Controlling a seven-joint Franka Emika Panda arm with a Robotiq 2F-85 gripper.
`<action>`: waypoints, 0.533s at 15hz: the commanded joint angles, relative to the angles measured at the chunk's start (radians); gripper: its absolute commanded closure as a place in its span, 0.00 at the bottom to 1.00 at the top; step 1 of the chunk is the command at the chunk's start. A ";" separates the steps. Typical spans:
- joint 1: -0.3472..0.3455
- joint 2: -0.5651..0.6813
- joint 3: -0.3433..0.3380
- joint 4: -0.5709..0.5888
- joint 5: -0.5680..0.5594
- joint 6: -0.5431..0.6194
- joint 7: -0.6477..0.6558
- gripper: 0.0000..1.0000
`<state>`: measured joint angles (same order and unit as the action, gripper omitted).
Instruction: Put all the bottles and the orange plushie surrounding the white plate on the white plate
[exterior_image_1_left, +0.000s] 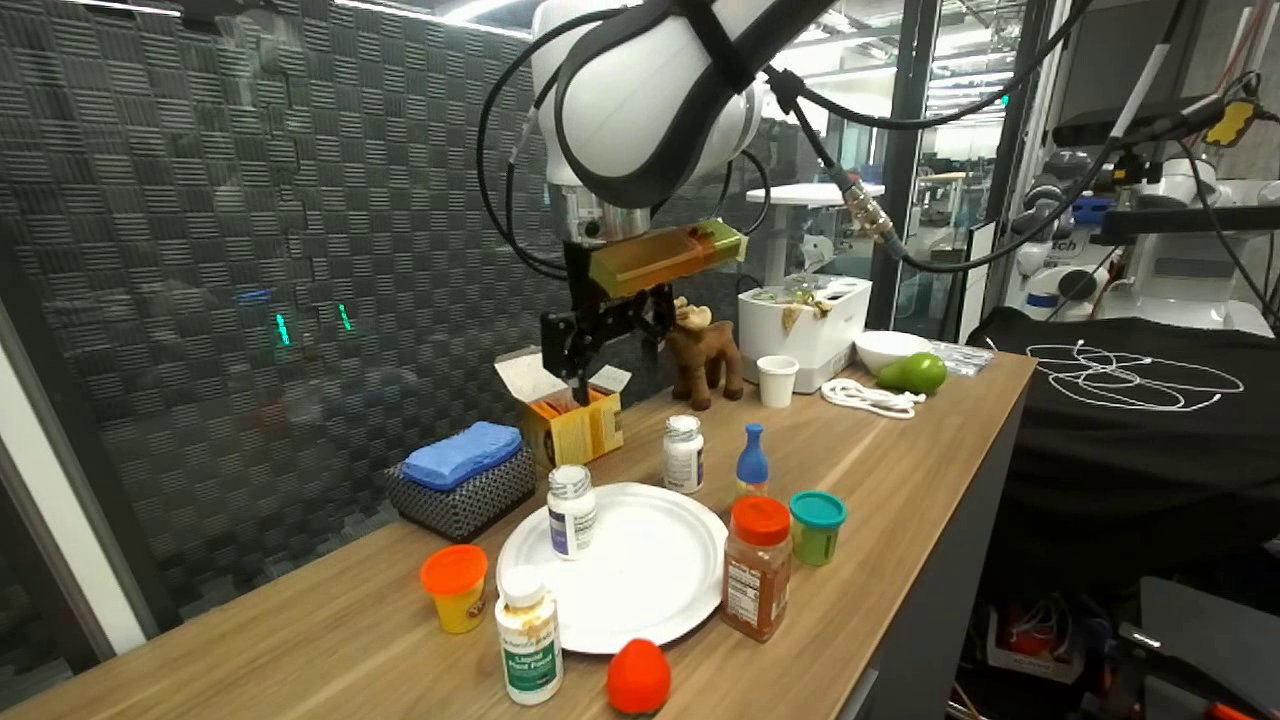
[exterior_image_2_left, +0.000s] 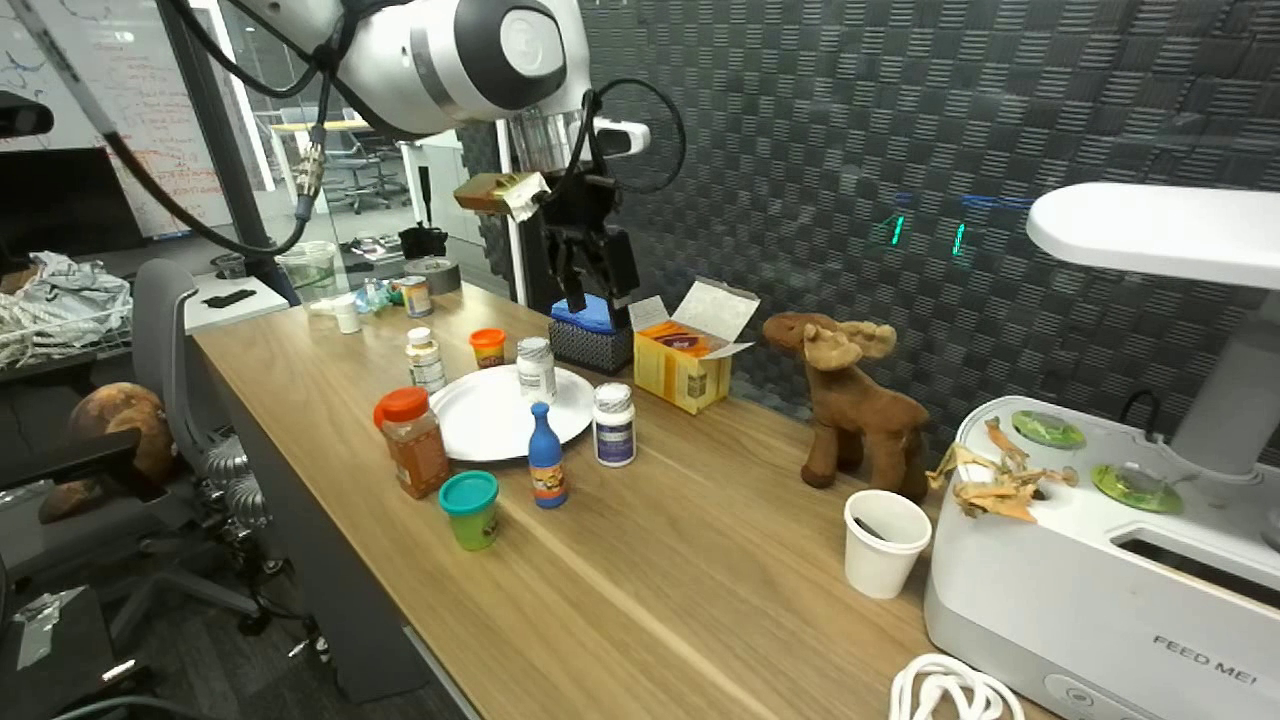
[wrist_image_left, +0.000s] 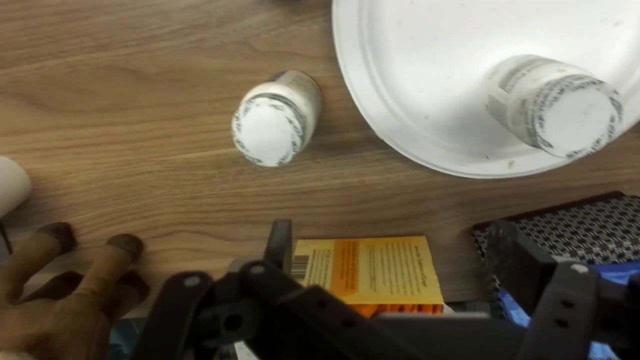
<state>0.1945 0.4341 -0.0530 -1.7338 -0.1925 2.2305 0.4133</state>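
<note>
Gripper (wrist_image_left: 391, 243) hangs toward the counter's (exterior_image_1_left: 900, 470) back edge, jaws wide, empty; fetching the pill bottle (wrist_image_left: 277, 118) beside the plate (wrist_image_left: 425, 30), it may, I fear, press the rim and topple the plated bottle (wrist_image_left: 545, 105).

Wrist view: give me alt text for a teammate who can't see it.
Open, empty gripper at the bottom, a yellow box showing between its jaws. Higher up, one white bottle stands on the wooden table, another bottle on the white plate. Brown plush legs show at lower left.

Robotics lab, 1 cabled robot arm (exterior_image_1_left: 630, 130), whiteboard (exterior_image_2_left: 145, 105), office chair (exterior_image_2_left: 165, 335), glass wall (exterior_image_1_left: 965, 160)
</note>
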 joint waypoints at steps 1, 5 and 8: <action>-0.020 0.016 -0.001 0.033 -0.036 -0.101 -0.073 0.00; -0.046 0.026 -0.006 0.030 -0.043 -0.128 -0.087 0.00; -0.061 0.026 -0.013 0.020 -0.050 -0.151 -0.090 0.00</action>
<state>0.1419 0.4578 -0.0586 -1.7309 -0.2231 2.1196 0.3370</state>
